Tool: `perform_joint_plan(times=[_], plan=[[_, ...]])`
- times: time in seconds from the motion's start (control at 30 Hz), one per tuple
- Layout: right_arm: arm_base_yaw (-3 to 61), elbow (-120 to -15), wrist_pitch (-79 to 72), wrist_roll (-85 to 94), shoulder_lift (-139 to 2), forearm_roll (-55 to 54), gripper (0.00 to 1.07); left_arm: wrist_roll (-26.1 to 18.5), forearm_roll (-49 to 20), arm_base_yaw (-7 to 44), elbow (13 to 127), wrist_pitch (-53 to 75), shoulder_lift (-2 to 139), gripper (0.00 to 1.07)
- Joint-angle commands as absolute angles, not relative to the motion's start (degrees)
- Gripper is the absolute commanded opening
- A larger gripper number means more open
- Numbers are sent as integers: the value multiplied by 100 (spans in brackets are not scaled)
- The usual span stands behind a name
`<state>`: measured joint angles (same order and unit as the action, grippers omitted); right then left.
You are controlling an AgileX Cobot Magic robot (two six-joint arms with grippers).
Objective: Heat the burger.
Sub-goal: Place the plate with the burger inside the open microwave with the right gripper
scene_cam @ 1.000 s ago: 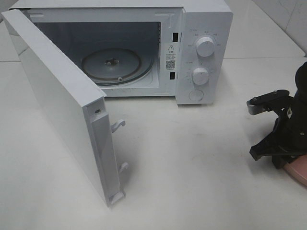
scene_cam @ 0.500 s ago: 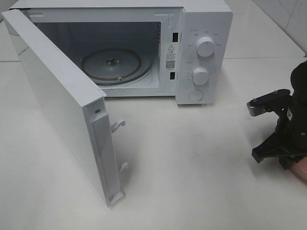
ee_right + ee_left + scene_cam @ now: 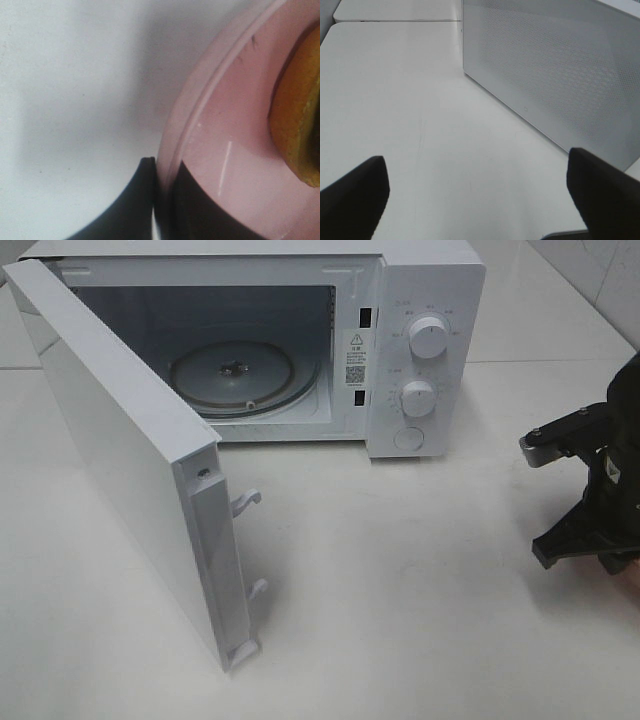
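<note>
Burger (image 3: 299,107): sits on the pink plate (image 3: 220,135), just beyond the right fingers (image 3: 130,205), which clamp the plate's rim. Likely light, soft, loosely stacked and prone to sliding. Best carried by the stiff plate, kept level. Left fingers (image 3: 355,195): spread apart, empty.

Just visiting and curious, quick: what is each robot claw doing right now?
Left gripper: open, holding nothing.
Right gripper: shut on the rim of the pink plate.

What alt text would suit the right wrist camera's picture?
The right gripper pinches the rim of a pink plate between its dark fingers, one on each side. The burger shows only as a golden-brown bun on the plate, with the white table beyond.
</note>
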<state>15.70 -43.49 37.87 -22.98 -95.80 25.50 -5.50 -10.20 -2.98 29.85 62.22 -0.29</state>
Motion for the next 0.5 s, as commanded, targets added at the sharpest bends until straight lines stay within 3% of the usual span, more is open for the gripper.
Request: perform_joint_plan(times=[0.03,0.5], plan=[[1656,-4291,3982,-2458,-9425,2968,0,-510,-1008,-292,2956,6154,-120,88],[1891,-3759,4234,-2790,-8526,3335,0,-510,-1008,-292,2956,6154,-120,88]])
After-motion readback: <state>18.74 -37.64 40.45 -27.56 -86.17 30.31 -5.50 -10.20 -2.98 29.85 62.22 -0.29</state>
